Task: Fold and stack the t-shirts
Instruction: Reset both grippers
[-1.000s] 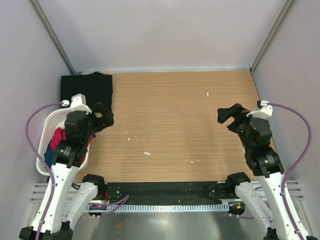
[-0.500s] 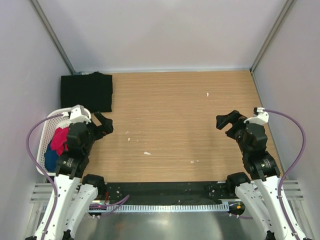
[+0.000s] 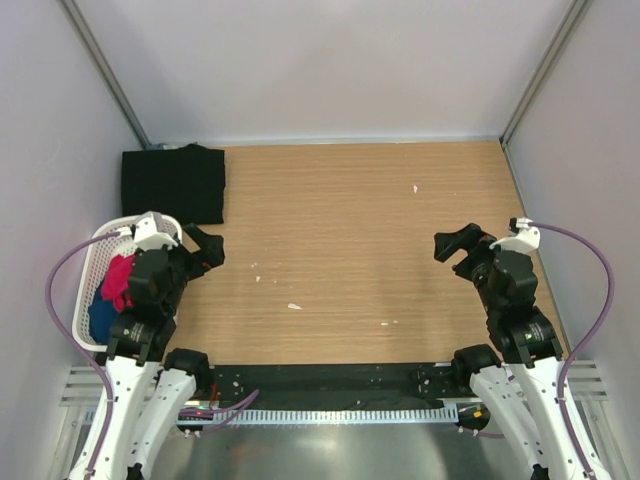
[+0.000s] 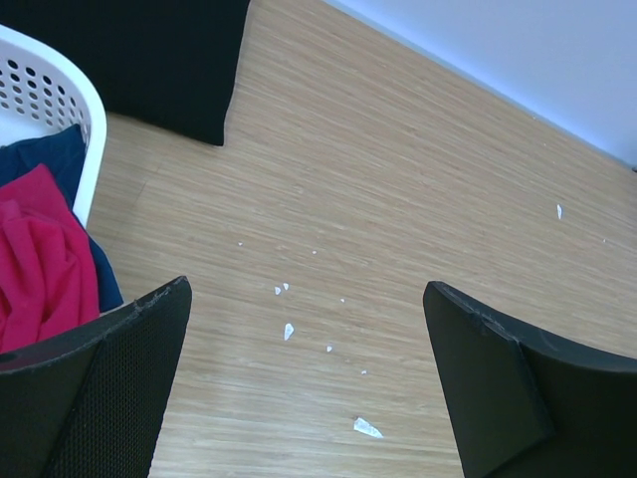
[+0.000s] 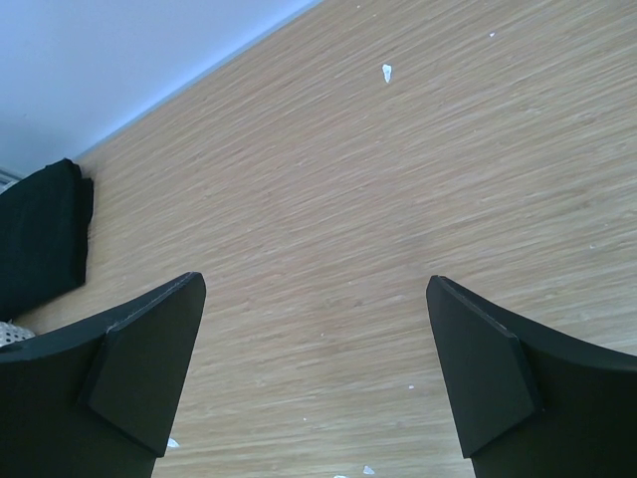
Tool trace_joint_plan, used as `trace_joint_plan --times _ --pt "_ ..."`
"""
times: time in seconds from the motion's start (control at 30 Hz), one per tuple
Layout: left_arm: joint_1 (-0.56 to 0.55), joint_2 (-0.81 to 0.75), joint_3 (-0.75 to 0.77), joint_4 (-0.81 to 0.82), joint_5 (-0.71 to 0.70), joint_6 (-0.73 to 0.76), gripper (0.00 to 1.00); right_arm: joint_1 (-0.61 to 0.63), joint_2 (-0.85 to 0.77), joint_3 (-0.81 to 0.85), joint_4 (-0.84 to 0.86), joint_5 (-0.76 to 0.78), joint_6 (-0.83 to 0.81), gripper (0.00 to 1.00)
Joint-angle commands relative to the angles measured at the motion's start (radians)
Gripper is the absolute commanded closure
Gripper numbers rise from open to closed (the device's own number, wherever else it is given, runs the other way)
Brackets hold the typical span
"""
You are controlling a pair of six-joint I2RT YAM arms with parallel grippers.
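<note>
Left tool, top view: jaws wide, nothing held. Black t-shirts sit at its 11 o'clock, in the far-left corner of the worktop, long side running left-right. Right tool, also wide and empty, is well apart from them.

Left wrist view: t-shirts cropped at 11 o'clock, just beside the basket.

Right wrist view: only a sliver of t-shirts at 9 o'clock, can't tell how many are stacked.

No readable text, labels, brands, numbers or signs on anything in view.

White arms, black joints, purple cables
</note>
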Motion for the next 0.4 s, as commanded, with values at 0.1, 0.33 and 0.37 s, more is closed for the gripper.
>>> trace_joint_plan --times 0.1,0.33,0.37 --pt "0.004 -0.022 0.003 0.035 -0.004 0.002 0.00 -0.003 -0.009 0.018 0.020 0.007 -0.034 0.00" --pt "0.004 -0.027 0.002 0.033 -0.001 0.001 0.00 -0.002 -0.008 0.031 0.006 -0.002 -0.035 0.00" --pt "0.003 -0.027 0.002 0.030 -0.002 0.001 0.00 -0.002 -0.008 0.032 0.008 -0.001 -0.028 0.00"
